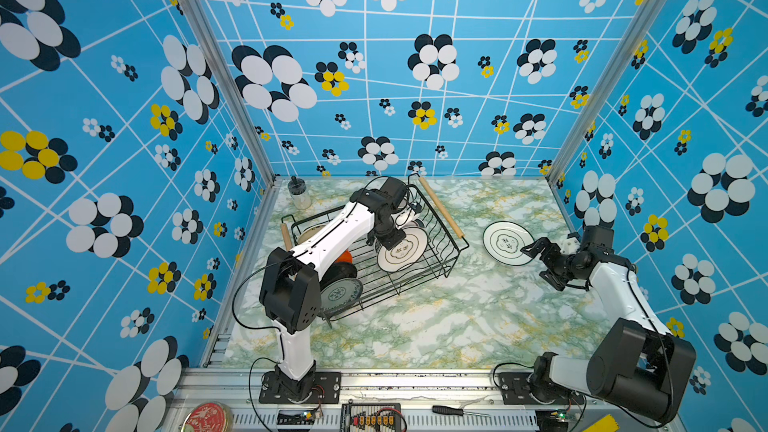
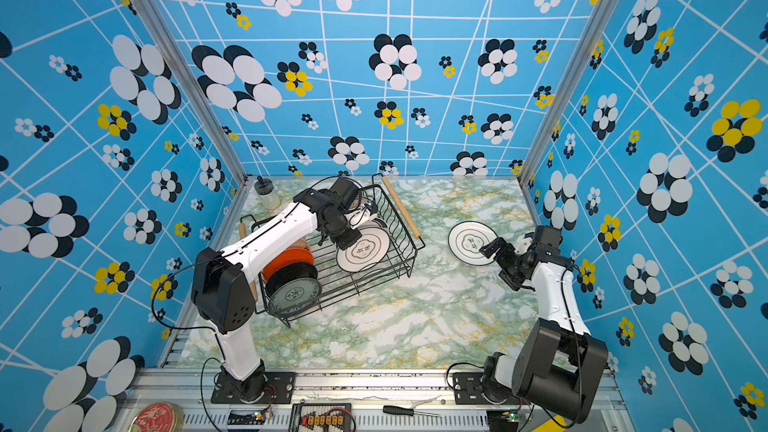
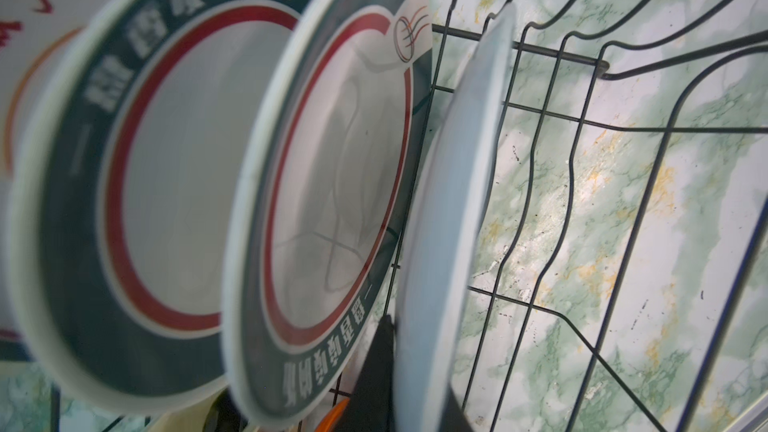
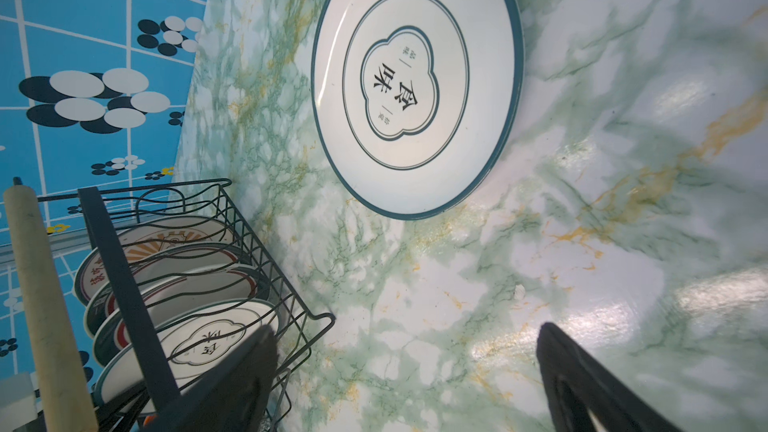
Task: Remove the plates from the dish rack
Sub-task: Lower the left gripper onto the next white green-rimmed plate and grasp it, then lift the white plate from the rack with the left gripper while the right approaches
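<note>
My left end effector (image 1: 388, 239) is pinched shut on the top rim of a white plate (image 1: 401, 255) standing in the dish rack (image 1: 446, 251), toward the far-left corner of the tabletop (image 1: 457, 317). My right end effector (image 1: 542, 263) gapes wide beside an unloaded plate (image 1: 507, 243) lying flat near the right edge. I judge the plate stiff, glazed, slick and breakable, so I grip the rim and lift straight out of the wires. The left wrist view shows that rim edge-on, with green-banded plates (image 3: 324, 184) behind it; my arm mostly hides these in both top views.
</note>
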Controlling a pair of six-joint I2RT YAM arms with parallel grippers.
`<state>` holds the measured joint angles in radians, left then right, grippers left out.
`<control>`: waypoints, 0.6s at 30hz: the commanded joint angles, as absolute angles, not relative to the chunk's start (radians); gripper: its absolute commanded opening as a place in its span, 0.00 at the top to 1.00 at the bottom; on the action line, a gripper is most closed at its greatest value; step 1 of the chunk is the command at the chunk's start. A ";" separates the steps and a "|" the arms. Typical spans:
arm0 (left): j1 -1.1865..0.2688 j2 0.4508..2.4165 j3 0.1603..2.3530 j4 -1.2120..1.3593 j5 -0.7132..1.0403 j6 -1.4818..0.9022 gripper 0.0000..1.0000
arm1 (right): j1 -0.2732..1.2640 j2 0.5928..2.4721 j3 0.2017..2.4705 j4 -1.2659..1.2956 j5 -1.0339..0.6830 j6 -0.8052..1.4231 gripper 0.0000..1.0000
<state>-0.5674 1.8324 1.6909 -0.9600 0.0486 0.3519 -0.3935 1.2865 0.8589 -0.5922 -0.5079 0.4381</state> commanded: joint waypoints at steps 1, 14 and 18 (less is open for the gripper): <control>-0.580 1.727 1.742 -0.983 0.061 0.321 1.00 | -0.399 1.261 0.849 -0.603 -0.522 0.452 0.01; -0.591 1.679 1.800 -0.955 0.017 0.276 1.00 | -0.398 1.238 0.852 -0.612 -0.538 0.452 0.01; -0.590 1.650 1.867 -0.947 0.037 0.167 1.00 | -0.398 1.209 0.843 -0.611 -0.553 0.444 0.01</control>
<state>-0.5850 1.7248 1.7939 -0.9730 0.0280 0.2607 -0.3935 1.2461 0.8589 -0.5953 -0.5182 0.4450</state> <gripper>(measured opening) 0.101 0.992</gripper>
